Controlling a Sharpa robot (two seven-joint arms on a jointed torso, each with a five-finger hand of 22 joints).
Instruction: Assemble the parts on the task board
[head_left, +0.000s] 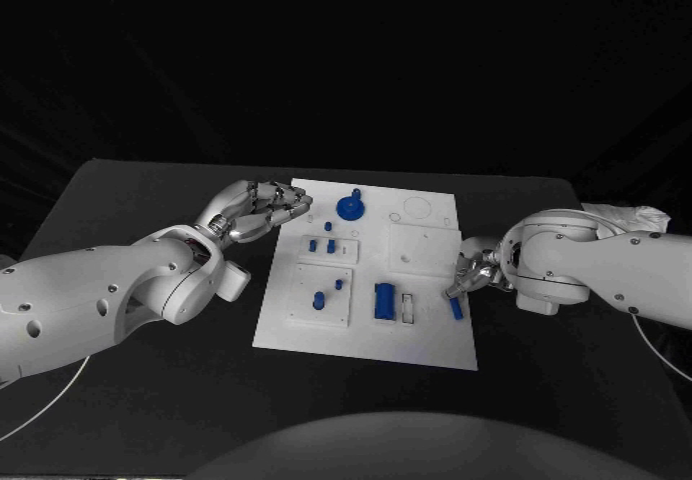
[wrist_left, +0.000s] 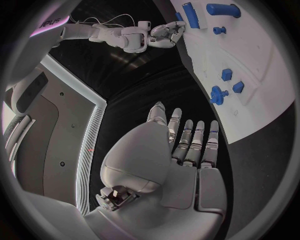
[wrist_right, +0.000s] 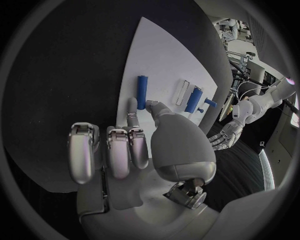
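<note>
The left hand (head_left: 260, 210) sits at the board's (head_left: 433, 335) far left corner, fingers (wrist_left: 195, 142) straight and close together, palm bare, holding nothing; whether it touches the board edge I cannot tell.

On the white board, moving rightward, a round blue knob (head_left: 351, 207) stands near the far edge. Below it sit small blue pegs (head_left: 322, 243), then two more pieces (head_left: 327, 292) on a raised square plate. Next comes an upright blue block (head_left: 385, 300) beside a narrow slot (head_left: 410, 309).

Near the board's right edge lies a short blue rod (head_left: 456, 308). The right hand (head_left: 473, 272) is down over it: the forefinger and thumb (wrist_right: 156, 108) meet at the rod's far end, the other fingers curled back. It looks like a pinch on the rod, which lies flat on the board.

The black table (head_left: 130, 200) surrounds everything.
</note>
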